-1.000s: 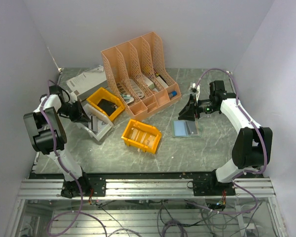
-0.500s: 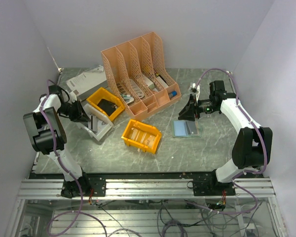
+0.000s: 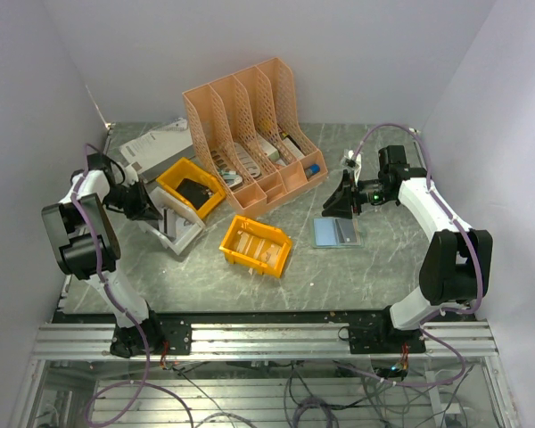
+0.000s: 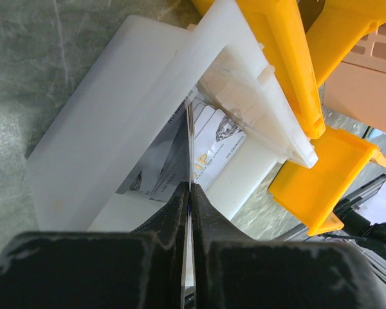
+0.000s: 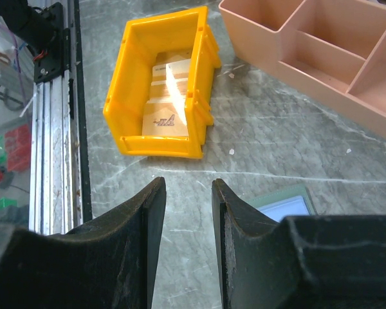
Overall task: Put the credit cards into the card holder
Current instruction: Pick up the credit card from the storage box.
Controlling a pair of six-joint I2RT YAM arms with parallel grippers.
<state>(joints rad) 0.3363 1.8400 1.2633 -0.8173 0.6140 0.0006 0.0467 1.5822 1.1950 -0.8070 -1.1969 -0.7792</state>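
Observation:
In the left wrist view my left gripper [image 4: 190, 188] is shut on a thin pale credit card [image 4: 190, 145], seen edge-on. It stands in a tipped white bin [image 4: 109, 135] where more pale credit cards [image 4: 215, 138] lie. From above, that gripper [image 3: 150, 205] is at the white bin [image 3: 183, 236] on the left. The card holder [image 3: 337, 232] lies open on the table, light blue side up. My right gripper [image 3: 342, 203] hovers just behind it, open and empty [image 5: 188, 183]. One corner of the card holder [image 5: 284, 205] shows beside its right finger. Tan credit cards [image 5: 170, 96] lie in a yellow bin [image 5: 125, 84].
A peach lattice file organiser [image 3: 250, 134] stands at the back centre. A second yellow bin [image 3: 192, 187] sits against the white one. The yellow bin with tan cards [image 3: 254, 245] sits mid-table. A white box [image 3: 156, 143] lies at the back left.

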